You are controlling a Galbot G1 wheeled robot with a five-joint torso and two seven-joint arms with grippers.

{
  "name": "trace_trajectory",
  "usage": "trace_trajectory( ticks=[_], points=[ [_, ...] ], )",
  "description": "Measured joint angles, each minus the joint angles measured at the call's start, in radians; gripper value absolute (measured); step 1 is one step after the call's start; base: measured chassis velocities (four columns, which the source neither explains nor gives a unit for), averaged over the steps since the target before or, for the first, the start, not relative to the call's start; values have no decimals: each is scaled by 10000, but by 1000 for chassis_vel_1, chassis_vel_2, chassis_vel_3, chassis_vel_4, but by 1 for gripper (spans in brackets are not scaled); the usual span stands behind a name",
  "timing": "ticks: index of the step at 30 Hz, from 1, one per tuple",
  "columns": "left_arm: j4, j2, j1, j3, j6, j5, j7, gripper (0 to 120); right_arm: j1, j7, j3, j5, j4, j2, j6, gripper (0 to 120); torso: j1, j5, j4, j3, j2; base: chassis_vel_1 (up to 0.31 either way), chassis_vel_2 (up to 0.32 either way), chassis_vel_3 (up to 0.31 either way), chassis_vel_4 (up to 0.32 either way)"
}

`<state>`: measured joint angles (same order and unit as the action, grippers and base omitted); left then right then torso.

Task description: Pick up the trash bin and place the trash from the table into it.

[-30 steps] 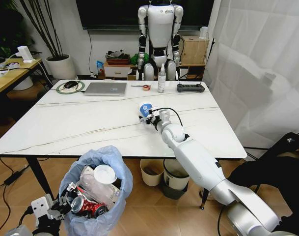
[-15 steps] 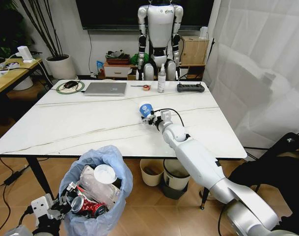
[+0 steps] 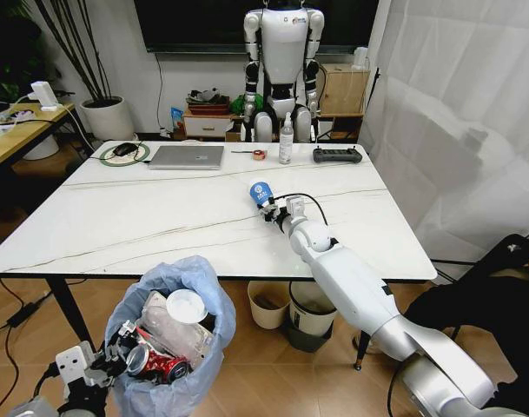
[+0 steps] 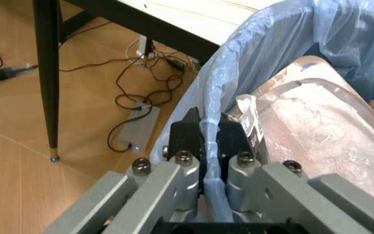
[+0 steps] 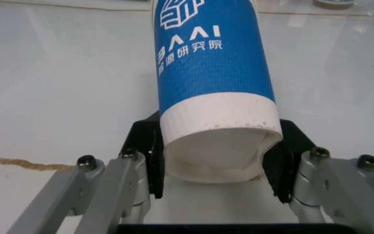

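Head view: I see my right arm extended over the table (image 3: 116,217), with the right gripper (image 3: 268,207) above the marble top near its middle-right area. The gripper holds a blue paper cup (image 3: 261,192), tilted, lying on the surface. Along the far edge lie a silver laptop (image 3: 187,156), a spray bottle (image 3: 286,139) and a black handheld controller (image 3: 337,155). Below the near table edge, at my left, the trash bin (image 3: 173,343) with its light-blue bag hangs beside the left gripper (image 3: 116,347). Inside it I see a crushed red can (image 3: 160,365), a white lid and clear plastic.

Left wrist view: my left gripper (image 4: 206,144) has both fingers pinched together on the rim of the trash bin (image 4: 252,58), with the blue bag film clamped between the pads. Clear crumpled plastic (image 4: 310,126) lies inside. A black table leg (image 4: 47,73) and floor cables are behind.

Right wrist view: my right gripper (image 5: 216,161) is clamped on the blue paper cup (image 5: 206,63) near its white base end, one pad on each side. The cup points away from the wrist over the white tabletop (image 5: 57,83).
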<state>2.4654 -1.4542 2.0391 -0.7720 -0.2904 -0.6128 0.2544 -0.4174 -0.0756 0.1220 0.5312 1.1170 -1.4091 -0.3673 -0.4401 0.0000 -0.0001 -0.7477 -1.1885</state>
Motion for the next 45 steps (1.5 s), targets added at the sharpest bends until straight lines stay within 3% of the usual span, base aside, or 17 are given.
trace_trajectory(
  ticks=[10,19,22,24,26,28,33,38,45],
  points=[
    [-68,5,-52,71,1,-2,0,0,-97,-88,50,604,1385,389,-342,20,-1,-1,0,0,0,0,0,0,0],
    [-72,55,-80,101,0,-7,0,0,-486,-371,98,1671,3039,969,-697,18,-1,1,0,-2,0,0,0,0,0],
    [-72,78,-101,114,-5,-34,0,0,-792,-534,96,2582,4363,1516,-881,18,-2,2,1,-2,0,0,0,0,0],
    [-71,93,-100,119,-9,-51,0,0,-1149,-644,61,3453,5899,2286,-1027,17,-2,0,2,-1,0,0,0,0,0],
    [-71,95,-99,120,-10,-52,0,0,-1187,-654,59,3530,6042,2370,-1041,17,-2,0,1,-1,0,0,0,0,0],
    [-53,121,-95,127,-20,-71,0,0,-1699,-813,3,4450,7767,3462,-1163,16,-2,0,-5,-1,-2,0,0,0,0],
    [14,162,-110,123,-71,-145,17,0,-2910,-902,161,5405,10589,4818,-1064,16,-1,2,-2,1,-3,0,0,0,0],
    [20,186,-112,125,-101,-164,38,0,-3851,-980,832,5542,11721,5275,-808,15,-1,1,-1,0,-2,0,0,0,0],
    [14,198,-156,171,-138,-170,51,0,-4088,-1271,2281,5583,11976,5159,-494,15,-3,0,1,-1,-2,0,0,0,0]
  ],
)
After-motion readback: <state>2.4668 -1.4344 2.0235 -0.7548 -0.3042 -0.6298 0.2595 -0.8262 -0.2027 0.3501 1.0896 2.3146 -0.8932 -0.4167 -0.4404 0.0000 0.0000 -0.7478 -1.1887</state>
